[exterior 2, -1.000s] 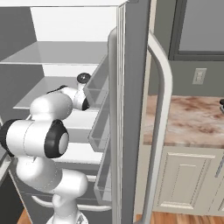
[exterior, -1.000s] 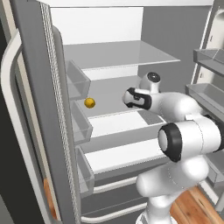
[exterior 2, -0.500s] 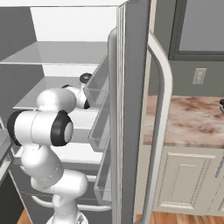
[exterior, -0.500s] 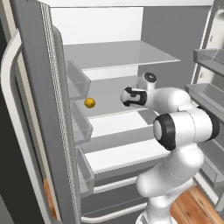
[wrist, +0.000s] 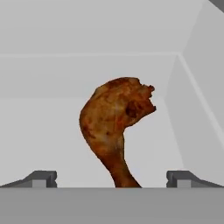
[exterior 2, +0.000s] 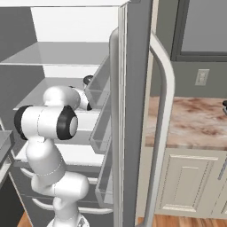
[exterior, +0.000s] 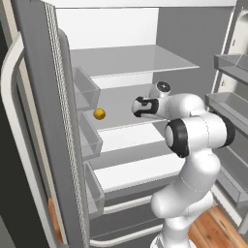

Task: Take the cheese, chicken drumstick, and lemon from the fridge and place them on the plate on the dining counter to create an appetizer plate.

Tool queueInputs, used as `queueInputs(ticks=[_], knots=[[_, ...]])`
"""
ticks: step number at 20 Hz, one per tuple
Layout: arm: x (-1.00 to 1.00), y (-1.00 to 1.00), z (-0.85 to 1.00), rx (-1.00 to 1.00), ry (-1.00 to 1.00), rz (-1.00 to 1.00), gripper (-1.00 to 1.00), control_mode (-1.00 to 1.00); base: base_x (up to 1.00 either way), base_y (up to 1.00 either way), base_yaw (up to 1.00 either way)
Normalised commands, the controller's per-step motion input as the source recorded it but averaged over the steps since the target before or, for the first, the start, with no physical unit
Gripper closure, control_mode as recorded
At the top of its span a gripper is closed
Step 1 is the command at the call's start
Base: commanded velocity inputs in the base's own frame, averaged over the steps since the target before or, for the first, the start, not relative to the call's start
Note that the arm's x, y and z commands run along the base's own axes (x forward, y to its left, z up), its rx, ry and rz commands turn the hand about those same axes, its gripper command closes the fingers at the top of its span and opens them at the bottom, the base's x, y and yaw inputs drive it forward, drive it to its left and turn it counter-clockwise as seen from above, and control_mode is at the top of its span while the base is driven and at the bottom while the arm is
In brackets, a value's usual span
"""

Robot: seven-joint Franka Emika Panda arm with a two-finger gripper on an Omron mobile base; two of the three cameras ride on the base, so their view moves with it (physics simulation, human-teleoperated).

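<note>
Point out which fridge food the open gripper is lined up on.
The chicken drumstick: reddish-brown and lumpy, centred between the gripper fingertips. The lemon, a smooth yellow ball, sits off to the side.

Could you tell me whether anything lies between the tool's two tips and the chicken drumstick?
Nothing does: in the hand view the open tool faces the chicken drumstick directly, with bare white fridge shelf around it.

You get flat, even rendered light here, bright and with no visible source. The fridge interior reads pale and nearly washed out, its shelves only softly shaded underneath. The white arm carries smooth gradients and no hard glare. In your hand view the chicken drumstick looks slightly soft, and it casts barely any shadow. Edges stay straight, without lens distortion.
</note>
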Motion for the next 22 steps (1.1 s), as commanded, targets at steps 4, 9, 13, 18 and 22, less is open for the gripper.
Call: queueInputs(ticks=[4,9,13,18,22], knots=[[0.31,0.0,-0.14,0.0,0.0,0.0,-1.0,-1.0,0.0,0.0,0.0],[0.33,0.0,-0.16,0.0,0.0,0.0,-1.0,-1.0,0.0,0.0,0.0],[0.28,0.0,-0.31,0.0,0.0,0.0,-1.0,-1.0,0.0,0.0,0.0],[0.08,0.0,-0.49,0.0,0.0,0.0,1.0,-1.0,0.0,0.0,0.0],[0.0,0.0,-0.74,0.0,0.0,0.0,1.0,-1.0,0.0,0.0,0.0]])
